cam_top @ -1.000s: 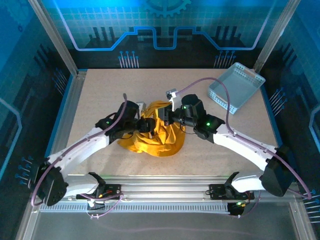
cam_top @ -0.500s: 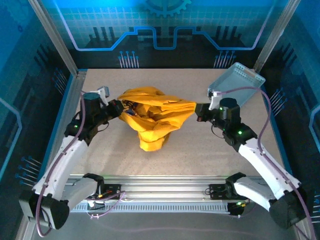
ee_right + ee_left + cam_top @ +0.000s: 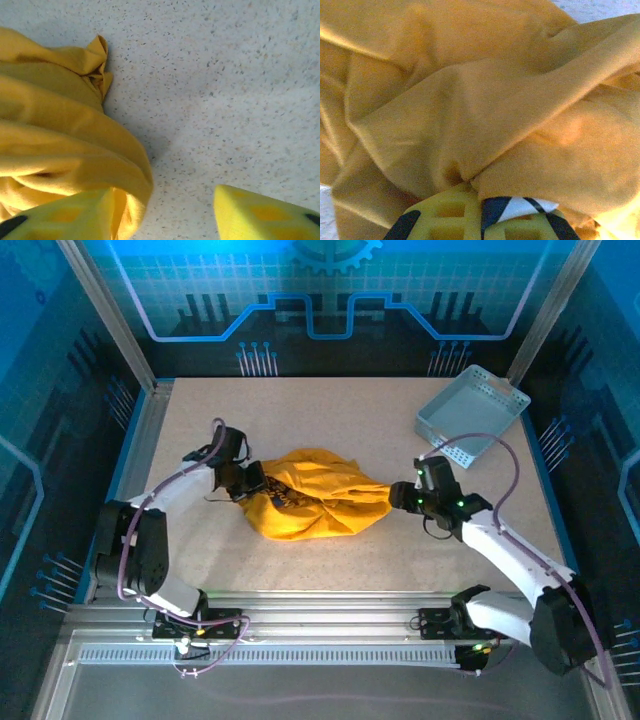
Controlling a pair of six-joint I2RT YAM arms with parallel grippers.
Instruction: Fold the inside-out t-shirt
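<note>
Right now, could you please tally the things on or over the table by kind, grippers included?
mustard-yellow t-shirt: 1
pale blue-grey basket: 1
grippers: 2, the left gripper and the right gripper
Total: 4

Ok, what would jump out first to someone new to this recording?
The mustard-yellow t-shirt lies bunched in a crumpled heap at the centre of the top view. The left gripper is clamped on its left end, while the right gripper stands open at its right end. A pale perforated basket sits far right.
</note>
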